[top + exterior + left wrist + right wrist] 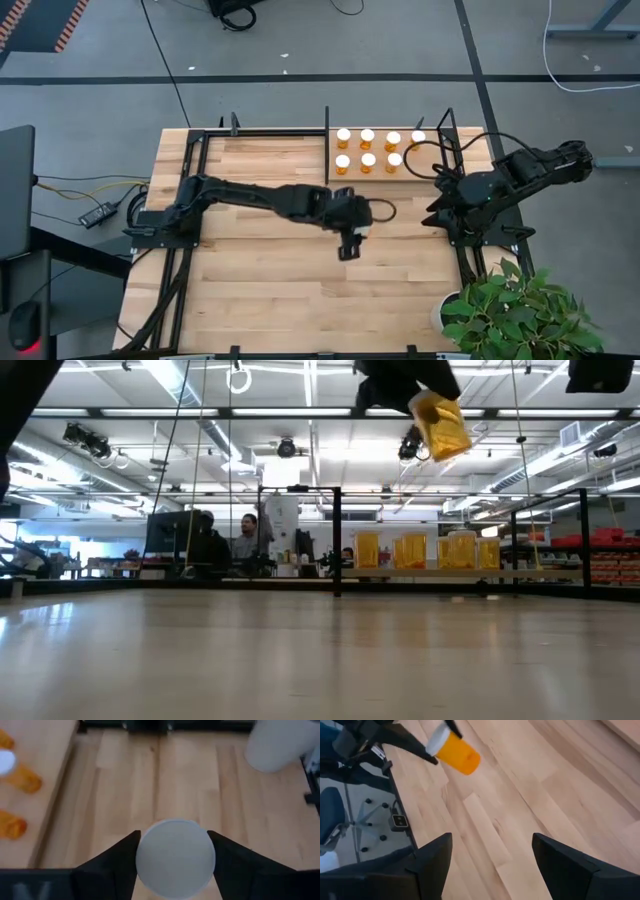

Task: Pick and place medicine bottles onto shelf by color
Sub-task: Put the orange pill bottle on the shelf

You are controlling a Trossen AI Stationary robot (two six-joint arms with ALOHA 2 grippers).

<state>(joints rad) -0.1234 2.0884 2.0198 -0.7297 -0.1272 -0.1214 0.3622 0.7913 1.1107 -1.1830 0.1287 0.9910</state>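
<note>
My left gripper [350, 240] is over the middle of the table, shut on one medicine bottle [440, 425], an orange cylinder with a white cap [175, 857]. Several more medicine bottles [368, 147] stand upright on the pale shelf [418, 166] at the far right of the table. In the low view they show as an orange row [425, 550]. My right gripper [492, 862] is open with nothing between its fingers. It is drawn back near its base at the table's right edge [437, 195]. My left gripper pinches the bottle's white cap end [437, 741] between its two fingers [120, 857], which slant down. The cap's round top faces back toward the wrist. The orange body [462, 755] sticks out past the fingertips, tilted and lifted well clear of the table.
A potted plant [510, 310] in a white pot [280, 745] stands at the near right corner. Black frame bars [190, 200] run along the table's edges and around the shelf. Bare planked tabletop [280, 290] lies near and left of my left gripper. People sit beyond the far edge [245, 538].
</note>
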